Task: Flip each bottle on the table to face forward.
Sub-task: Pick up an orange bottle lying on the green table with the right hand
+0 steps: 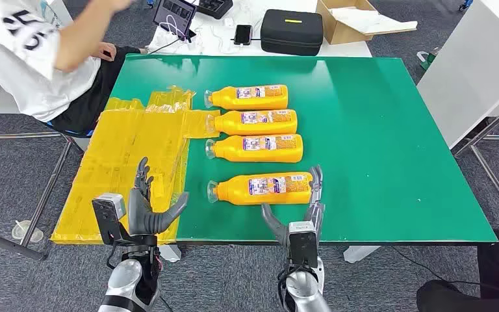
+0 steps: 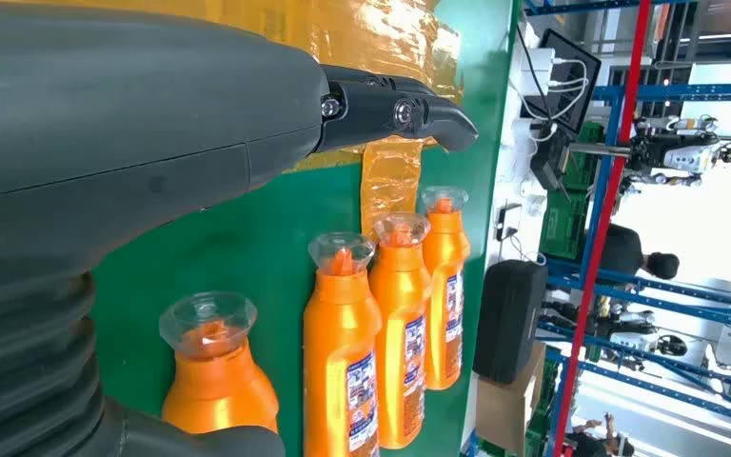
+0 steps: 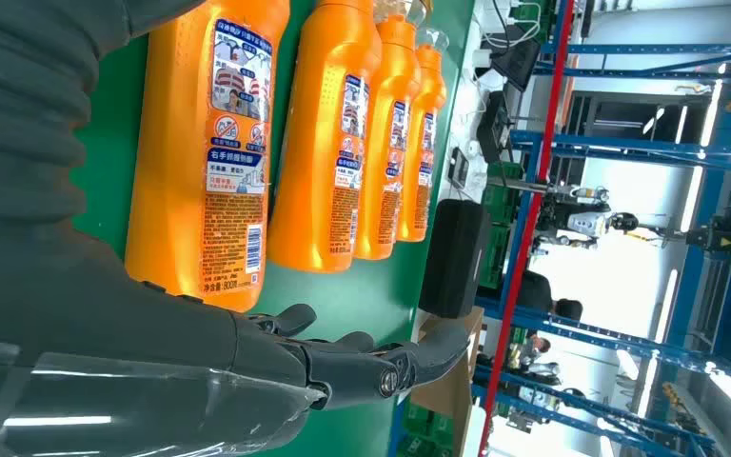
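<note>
Several orange bottles lie on their sides in a row on the green table (image 1: 390, 149), clear caps pointing left and back labels up. The nearest bottle (image 1: 263, 188) (image 3: 211, 143) lies slightly apart from the other three (image 1: 255, 148). My right hand (image 1: 299, 211) (image 3: 324, 367) is open at the table's front edge, its fingers reaching up beside the nearest bottle's base end and its thumb below the bottle; whether it touches is unclear. My left hand (image 1: 148, 207) (image 2: 152, 124) is open and holds nothing, hovering over the yellow sheet to the left of the bottle caps (image 2: 207, 319).
Crinkled yellow plastic sheets (image 1: 130, 156) cover the table's left side. A person in a white shirt (image 1: 32, 58) sits at the far left corner. Behind the table are a black case (image 1: 292, 31), a cardboard box (image 1: 357, 19), a tablet (image 1: 175, 13) and a phone (image 1: 242, 32).
</note>
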Robot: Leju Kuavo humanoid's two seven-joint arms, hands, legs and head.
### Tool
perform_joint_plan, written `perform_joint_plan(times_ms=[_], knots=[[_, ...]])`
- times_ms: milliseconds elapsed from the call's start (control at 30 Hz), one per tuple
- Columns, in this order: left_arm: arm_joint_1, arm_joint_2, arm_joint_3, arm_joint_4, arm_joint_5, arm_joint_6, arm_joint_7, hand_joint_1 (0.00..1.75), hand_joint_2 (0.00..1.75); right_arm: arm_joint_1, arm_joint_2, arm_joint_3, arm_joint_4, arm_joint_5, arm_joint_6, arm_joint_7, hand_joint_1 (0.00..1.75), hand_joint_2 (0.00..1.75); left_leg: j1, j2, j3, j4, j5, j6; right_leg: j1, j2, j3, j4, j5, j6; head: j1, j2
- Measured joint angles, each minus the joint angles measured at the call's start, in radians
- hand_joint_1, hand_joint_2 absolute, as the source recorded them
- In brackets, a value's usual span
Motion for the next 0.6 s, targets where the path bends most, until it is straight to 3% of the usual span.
perform_joint_plan(times_ms=[467, 600], knots=[[0.0, 0.0, -0.001, 0.0, -0.016, 0.01, -0.001, 0.0, 1.75, -0.001, 0.0, 0.0, 0.001, 0.023, 0.003, 0.0, 0.0, 1.75, 0.0, 0.0, 0.0, 0.0, 0.0, 0.0, 0.0, 0.0, 0.0, 0.0, 0.0, 0.0, 0.0, 0.0], [0.0, 0.0, 0.0, 0.0, -0.015, 0.008, -0.001, 0.0, 1.75, -0.013, -0.002, -0.004, 0.016, 0.089, 0.052, 0.021, 0.0, 1.75, 0.0, 0.0, 0.0, 0.0, 0.0, 0.0, 0.0, 0.0, 0.0, 0.0, 0.0, 0.0, 0.0, 0.0]])
